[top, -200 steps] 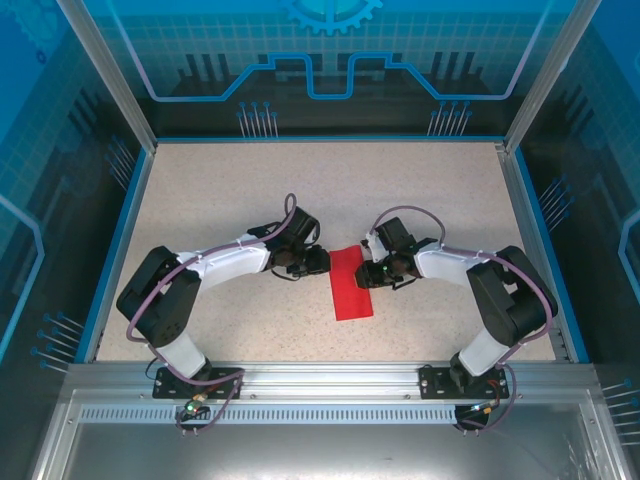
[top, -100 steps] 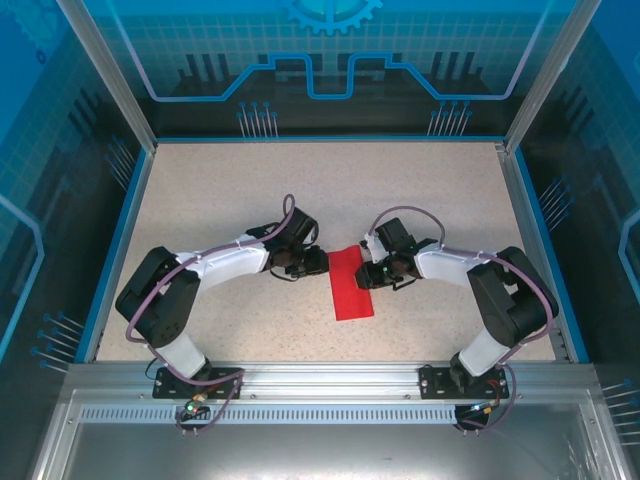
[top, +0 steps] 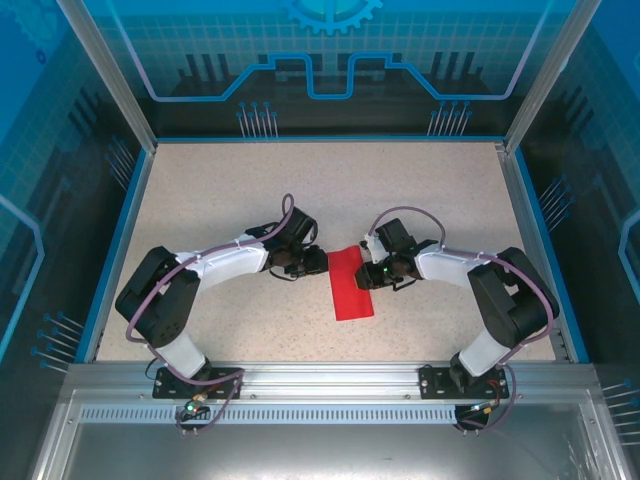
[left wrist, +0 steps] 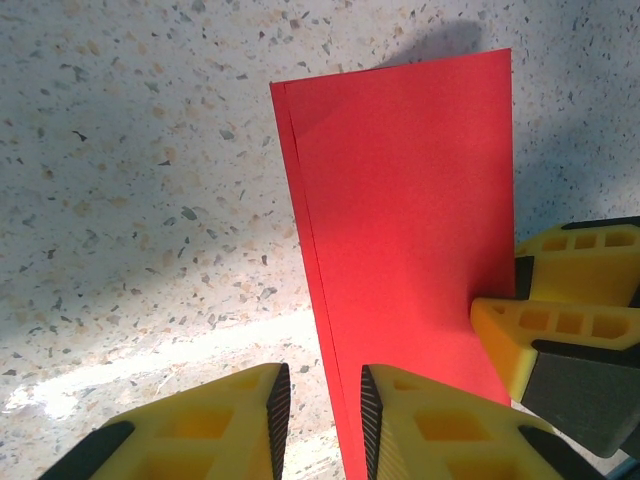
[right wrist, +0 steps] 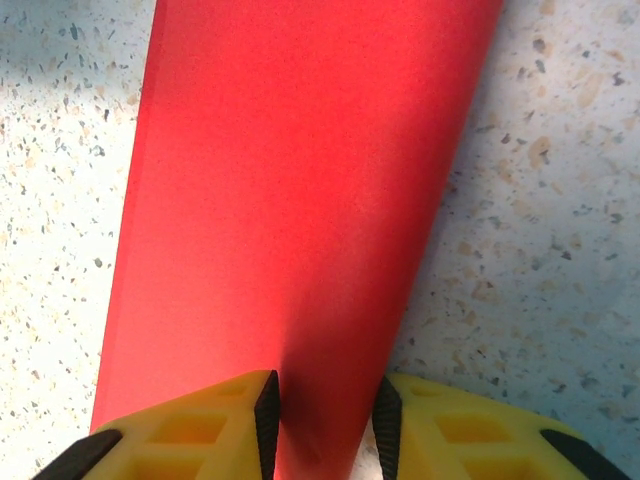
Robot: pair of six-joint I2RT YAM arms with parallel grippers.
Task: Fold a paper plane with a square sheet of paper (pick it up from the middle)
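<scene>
The square sheet of paper (top: 350, 285) is bright red and folded into a long flat rectangle at the middle of the table. My left gripper (top: 322, 262) hovers above its far left edge. In the left wrist view the paper (left wrist: 410, 230) has its double-layered long edge running between the parted jaws of the left gripper (left wrist: 325, 385). My right gripper (top: 366, 275) sits at the paper's far right edge, and its yellow fingers (left wrist: 560, 330) straddle that edge. In the right wrist view the right gripper (right wrist: 327, 395) stands open over the paper (right wrist: 290, 200), straddling a strip by its right edge.
The speckled beige table (top: 330, 190) has a blue rim (top: 120, 240) and is enclosed by transparent blue walls. Both arm bases are bolted to the metal rail (top: 320, 380) at the near edge.
</scene>
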